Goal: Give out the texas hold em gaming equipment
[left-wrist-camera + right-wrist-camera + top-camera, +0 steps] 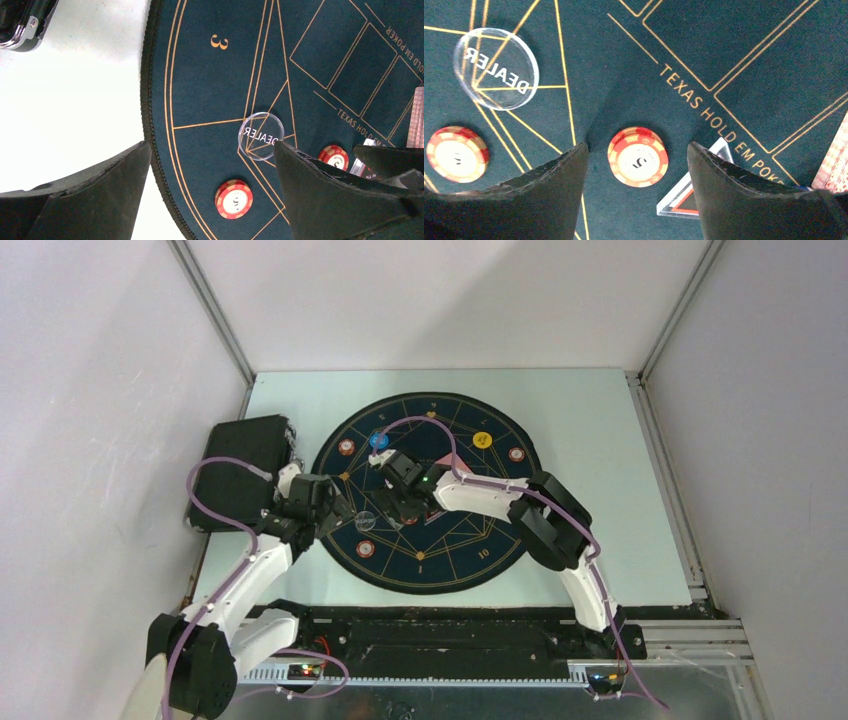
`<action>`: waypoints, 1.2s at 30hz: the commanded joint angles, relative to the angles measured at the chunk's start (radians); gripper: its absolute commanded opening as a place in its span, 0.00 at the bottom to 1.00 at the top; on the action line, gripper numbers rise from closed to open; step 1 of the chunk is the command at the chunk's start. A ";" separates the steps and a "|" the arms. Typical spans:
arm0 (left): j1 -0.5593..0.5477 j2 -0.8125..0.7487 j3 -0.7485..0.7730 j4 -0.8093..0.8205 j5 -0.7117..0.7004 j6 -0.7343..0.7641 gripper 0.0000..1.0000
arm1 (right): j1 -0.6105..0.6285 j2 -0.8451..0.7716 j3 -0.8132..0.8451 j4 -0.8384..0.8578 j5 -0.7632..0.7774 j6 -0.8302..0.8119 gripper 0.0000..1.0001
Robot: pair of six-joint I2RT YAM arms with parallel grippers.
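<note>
Poker chips (483,439) on dark mat (468,552), pale table (600,440)

We see the same build on both sides of the top view. The left arm (255,575) has smooth white shells on its long links and bulky black housings at the joints. The right arm (545,525) matches it, white segments between rounded black blocks. A lilac cable (225,462) runs along each arm in loose loops, pinned by small clips. A tiny green light (424,480) glows near the frame's centre, and orange lights (305,670) show low down. In the wrist views our jaws are matte black wedges with rough, faintly scuffed faces and paler worn edges.
</note>
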 commanded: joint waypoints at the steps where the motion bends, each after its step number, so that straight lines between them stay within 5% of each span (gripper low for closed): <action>1: -0.004 -0.004 -0.002 0.017 -0.010 0.016 1.00 | -0.002 0.031 0.042 0.008 0.017 -0.012 0.71; 28: -0.004 -0.002 -0.002 0.018 -0.005 0.017 1.00 | 0.019 -0.037 0.021 -0.053 0.052 0.057 0.14; 36: -0.004 -0.006 -0.003 0.017 -0.004 0.018 1.00 | 0.019 -0.077 0.083 -0.118 0.071 0.060 0.08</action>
